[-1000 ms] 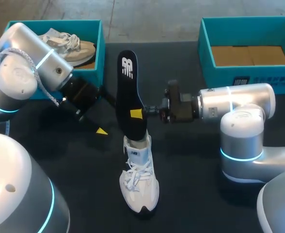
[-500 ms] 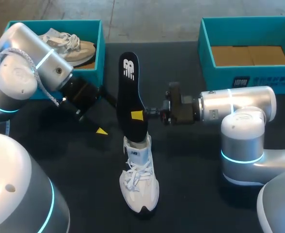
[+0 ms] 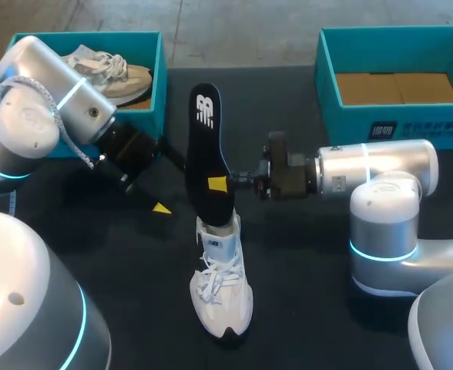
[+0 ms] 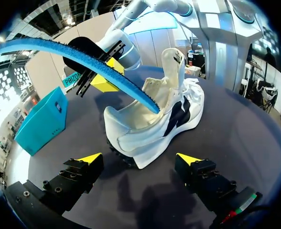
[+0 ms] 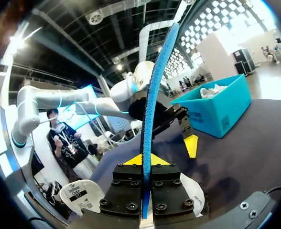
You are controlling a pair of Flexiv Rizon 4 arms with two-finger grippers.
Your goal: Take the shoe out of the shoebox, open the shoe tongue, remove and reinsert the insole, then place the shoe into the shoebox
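Observation:
A white shoe [image 3: 221, 289] stands on the black table, toe toward the near edge. My right gripper [image 3: 219, 183] is shut on a long insole [image 3: 206, 139], black on top and blue beneath, which slants with its lower end in the shoe's opening. In the right wrist view the insole [image 5: 157, 86] rises edge-on from the shut gripper [image 5: 146, 160]. My left gripper [image 3: 172, 185] is open just left of the insole. In the left wrist view the shoe's heel [image 4: 140, 143] sits ahead of the open gripper [image 4: 139, 160], not gripped, and the insole [image 4: 83, 59] slants into the shoe.
A teal shoebox [image 3: 159, 85] at the back left holds a beige shoe [image 3: 115, 73]. A second teal box [image 3: 327, 69] with a bare cardboard floor stands at the back right. My left arm passes close in front of the left box.
My right gripper and the insole have barely moved. The left arm and the shoe have not moved.

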